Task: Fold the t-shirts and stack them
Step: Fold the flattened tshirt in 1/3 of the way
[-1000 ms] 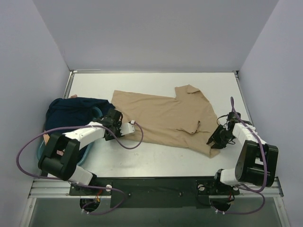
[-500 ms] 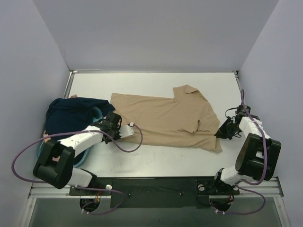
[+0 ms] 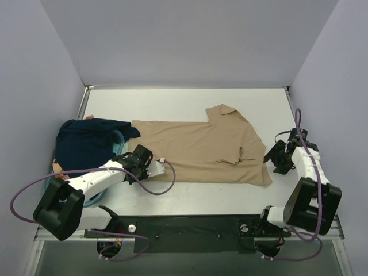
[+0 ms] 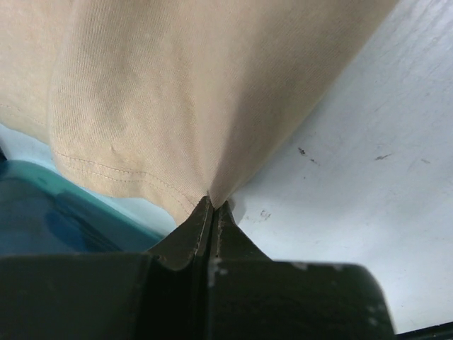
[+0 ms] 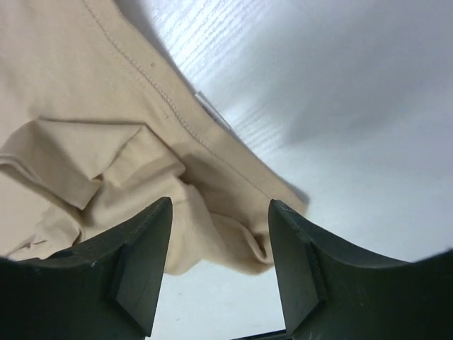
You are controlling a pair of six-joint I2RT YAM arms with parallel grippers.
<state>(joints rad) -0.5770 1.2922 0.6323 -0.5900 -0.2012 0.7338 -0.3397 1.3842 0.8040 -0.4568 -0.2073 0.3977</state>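
The tan shirt (image 3: 201, 146) lies flat mid table (image 3: 172, 103), long axis left-right, collar toward the back wall. There's a tiny white tag (image 5: 212, 110) at its hem, can't read it. Its near-left corner is pinched tight in the left gripper (image 4: 212, 209), while the right gripper (image 5: 219, 212) hangs spread over the right edge. Off left, the navy shirt (image 3: 86, 141) is heaped on the teal basket (image 3: 117, 135).

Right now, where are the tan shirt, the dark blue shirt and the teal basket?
tan shirt (image 3: 201, 146): top view, middle of its body.
dark blue shirt (image 3: 86, 141): top view, middle of the bunched heap.
teal basket (image 3: 118, 137): top view, bit of rim peeking out beside the blue cloth.
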